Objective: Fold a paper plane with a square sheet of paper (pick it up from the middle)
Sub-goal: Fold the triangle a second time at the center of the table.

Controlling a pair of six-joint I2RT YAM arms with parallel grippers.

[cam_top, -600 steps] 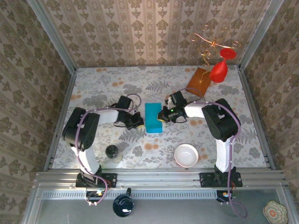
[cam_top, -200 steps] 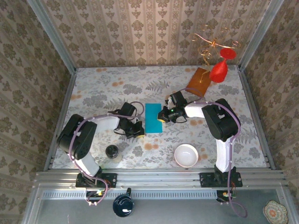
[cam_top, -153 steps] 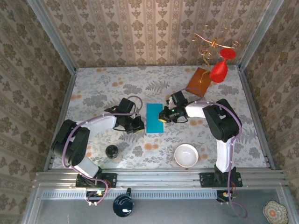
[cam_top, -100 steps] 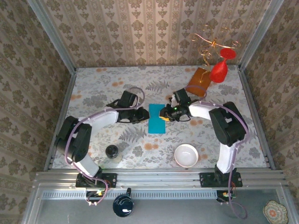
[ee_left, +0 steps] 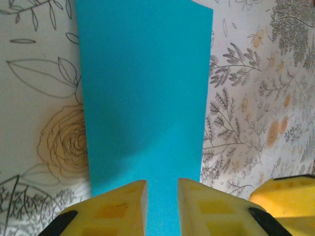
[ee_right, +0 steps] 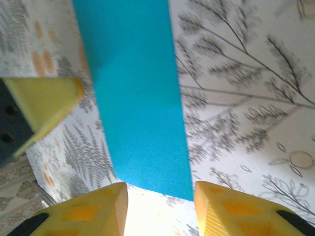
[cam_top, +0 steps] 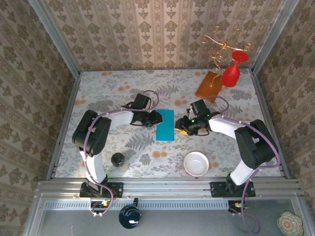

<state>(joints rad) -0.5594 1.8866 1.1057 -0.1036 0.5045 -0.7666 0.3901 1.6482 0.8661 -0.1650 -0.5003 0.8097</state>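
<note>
Desk point(cam_top: 98, 98): a flower-printed cloth covers it, and patterned walls close in the far, left and right edges.

Left arm point(cam_top: 118, 117): it reaches from the near-left corner in to the middle of the desk, with its forearm lying low across the cloth.

Right arm point(cam_top: 231, 128): it reaches from the near-right corner toward the middle, its forearm also low.

Square sheet of paper point(cam_top: 165, 125): it lies flat at mid-desk as a narrow teal rectangle, between the two claws. Its long sides run from the far edge toward the near edge, slightly slanted.

Board point(cam_top: 208, 86): orange-brown, it sits by the far-right corner, well apart from the paper.

Bowl point(cam_top: 196, 163): white, it stands close to the near edge, right of the middle.

Red ornament point(cam_top: 230, 73): glass-shaped, it hangs over the far-right corner beside thin copper wire point(cam_top: 219, 42).

Left claw point(cam_top: 156, 118): it sits at the paper's left long side. In the wrist view the left claw point(ee_left: 161, 189) is released, with its yellow fingers point(ee_left: 120, 201) parted by a narrow gap and teal showing through it.

Right claw point(cam_top: 182, 127): it is just off the paper's right long side. The wrist view shows the right claw point(ee_right: 160, 189) released, with its fingers point(ee_right: 221, 206) well apart and the paper's edge lying between them on the cloth.

Jar point(cam_top: 117, 159): small and dark, it stands near the near edge, left of the middle.
</note>
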